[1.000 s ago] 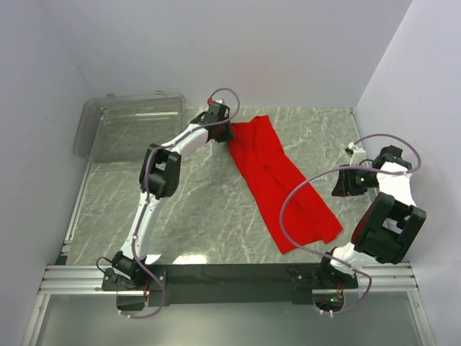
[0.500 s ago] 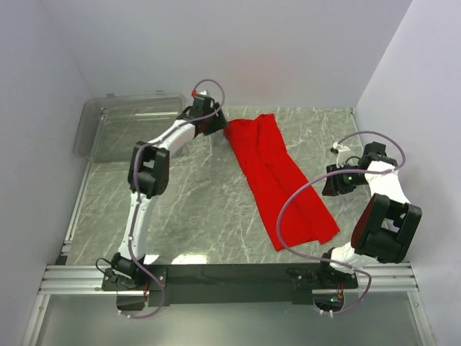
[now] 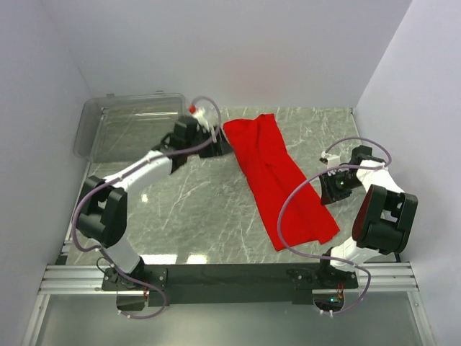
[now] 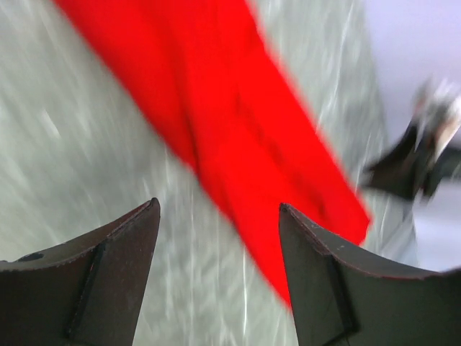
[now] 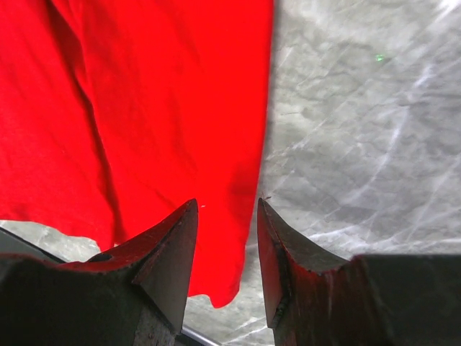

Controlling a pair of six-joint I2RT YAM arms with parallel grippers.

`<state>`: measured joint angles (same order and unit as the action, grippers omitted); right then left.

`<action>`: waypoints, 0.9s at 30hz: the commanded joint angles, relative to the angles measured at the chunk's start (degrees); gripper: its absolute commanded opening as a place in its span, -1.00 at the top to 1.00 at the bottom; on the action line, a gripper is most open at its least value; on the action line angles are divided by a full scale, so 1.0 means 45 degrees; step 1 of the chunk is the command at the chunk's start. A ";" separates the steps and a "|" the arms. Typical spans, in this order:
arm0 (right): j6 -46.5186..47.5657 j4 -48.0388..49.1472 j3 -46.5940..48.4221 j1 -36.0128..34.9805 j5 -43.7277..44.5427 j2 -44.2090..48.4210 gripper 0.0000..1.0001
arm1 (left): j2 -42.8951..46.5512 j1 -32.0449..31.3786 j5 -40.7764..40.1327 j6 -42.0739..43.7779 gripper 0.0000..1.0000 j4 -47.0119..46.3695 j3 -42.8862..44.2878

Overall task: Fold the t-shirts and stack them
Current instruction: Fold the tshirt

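Observation:
One red t-shirt (image 3: 277,173) lies folded into a long strip, running diagonally from the table's far middle to the near right. My left gripper (image 3: 220,146) hovers just left of the strip's far end, open and empty. In the blurred left wrist view the shirt (image 4: 238,122) lies ahead of the left gripper (image 4: 218,205). My right gripper (image 3: 328,191) sits at the strip's right edge near its lower end. In the right wrist view the right gripper (image 5: 227,203) stands open above the shirt's (image 5: 144,94) edge, holding nothing.
A clear plastic bin (image 3: 130,130) lies at the far left corner. White walls close in the grey marble table (image 3: 187,202) on three sides. A metal rail (image 3: 230,274) with both arm bases runs along the near edge.
The left gripper opened and drew back left from the shirt's far corner, and its elbow swung down to the left. The right gripper moved left toward the shirt's edge.

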<state>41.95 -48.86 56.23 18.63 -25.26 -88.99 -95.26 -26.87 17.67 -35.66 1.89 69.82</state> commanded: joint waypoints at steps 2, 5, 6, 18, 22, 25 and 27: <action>-0.0279 0.0233 -0.0112 -0.0371 0.0826 -0.0437 0.08 | 0.0271 -0.0629 0.1384 -0.0629 -0.44 -0.0907 -0.2134; -0.0573 0.0311 -0.0034 -0.0527 0.1099 -0.0867 0.08 | 0.0388 -0.1000 0.1424 -0.0806 -0.43 -0.1083 -0.2683; -0.0689 0.0350 -0.0034 -0.0547 0.1159 -0.0946 0.08 | 0.0369 -0.1078 0.1599 -0.0825 -0.43 -0.1142 -0.2742; -0.1159 0.0702 -0.0522 -0.1250 0.1686 -0.1514 0.20 | -0.0548 -0.2719 0.2479 -0.1099 -0.42 -0.1494 -0.3250; -0.1237 0.0721 -0.0776 -0.1387 0.1628 -0.1553 0.31 | -0.0861 -0.2973 0.2655 -0.0924 -0.41 -0.1203 -0.3017; -0.1237 0.0721 -0.0932 -0.1465 0.1492 -0.1475 0.42 | -0.1212 -0.3246 0.3082 -0.0671 -0.42 -0.1006 -0.2782; -0.1218 0.0586 -0.0991 -0.1562 0.1239 -0.1377 0.62 | -0.1524 -0.3480 0.3318 -0.0572 -0.41 -0.0948 -0.2704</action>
<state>36.75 -45.91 54.08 12.75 -18.20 -95.13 -100.66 -40.84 29.21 -39.75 -2.13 55.75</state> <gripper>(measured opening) 0.223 0.709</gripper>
